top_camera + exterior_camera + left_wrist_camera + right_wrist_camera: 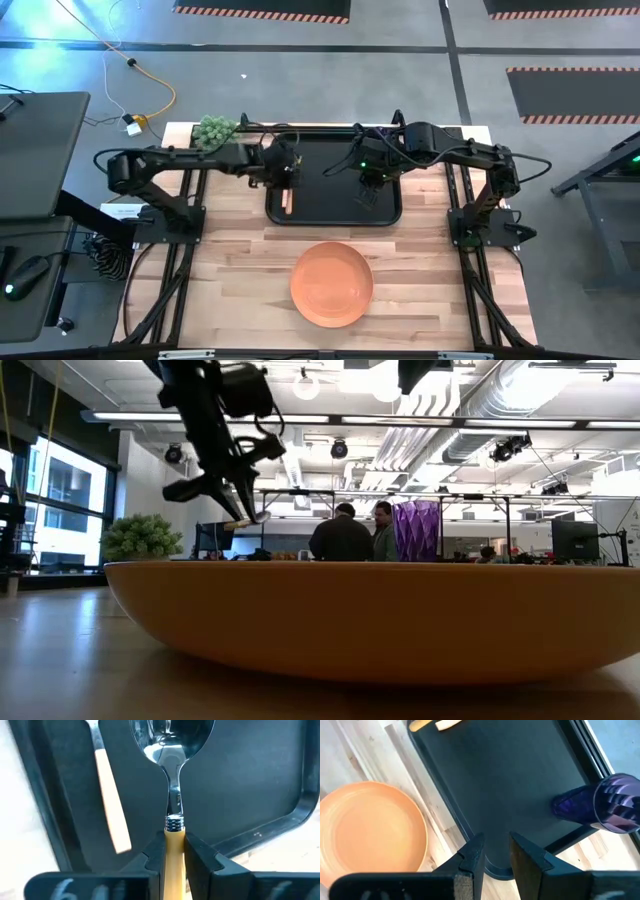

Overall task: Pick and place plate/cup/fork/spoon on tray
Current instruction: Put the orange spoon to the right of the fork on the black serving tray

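tray [335, 215] sits at the counter's [240, 290] far middle; plate [332, 284] lies on bare wood nearer the front. cup [610, 805] stands upright on the tray. left claw [175, 852], above the tray, clamps the spoon's [172, 750] handle beside the lying fork [110, 805]. right claw [496, 851] hovers slightly parted, empty.

The spoon [171, 750] has a glossy metal bowl and a smooth wooden handle. The tray [240, 785] looks like matt black plastic, the cup [605, 805] translucent plastic, the desk [240, 290] pale wood.
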